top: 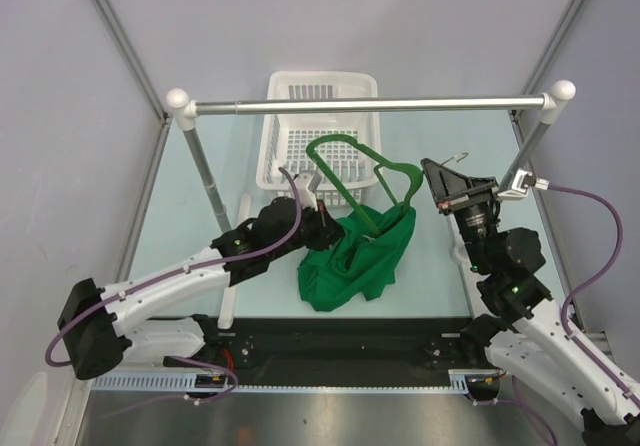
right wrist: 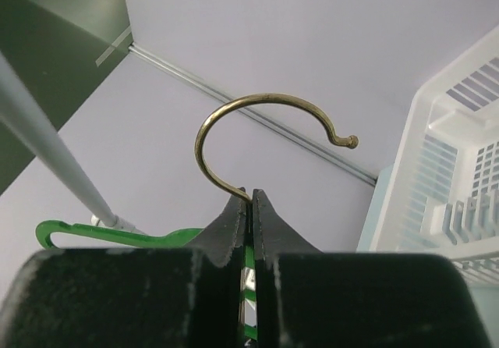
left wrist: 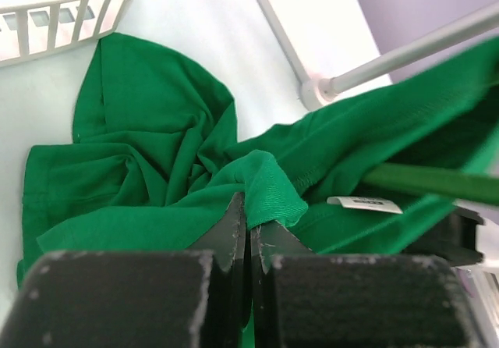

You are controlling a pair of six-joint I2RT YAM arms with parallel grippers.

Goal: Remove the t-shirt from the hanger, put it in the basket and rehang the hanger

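The green t-shirt [top: 358, 258] lies bunched on the table, its upper part still draped over the lower end of the thin green hanger [top: 330, 140], which is held tilted above it. My left gripper [top: 322, 213] is shut on a fold of the t-shirt's edge [left wrist: 261, 184], next to its white label. My right gripper [top: 432, 171] is shut on the hanger's neck just below the brass hook [right wrist: 265, 122]. In the left wrist view a hanger bar [left wrist: 437, 180] runs across the cloth at the right. In the right wrist view one green hanger arm [right wrist: 117, 235] shows at the left.
A white basket [top: 318, 126] stands at the back middle, right behind the hanger; it also shows in the right wrist view [right wrist: 452, 184]. The silver rail [top: 370, 104] with white ball ends spans the table on two slanted legs [top: 205, 171].
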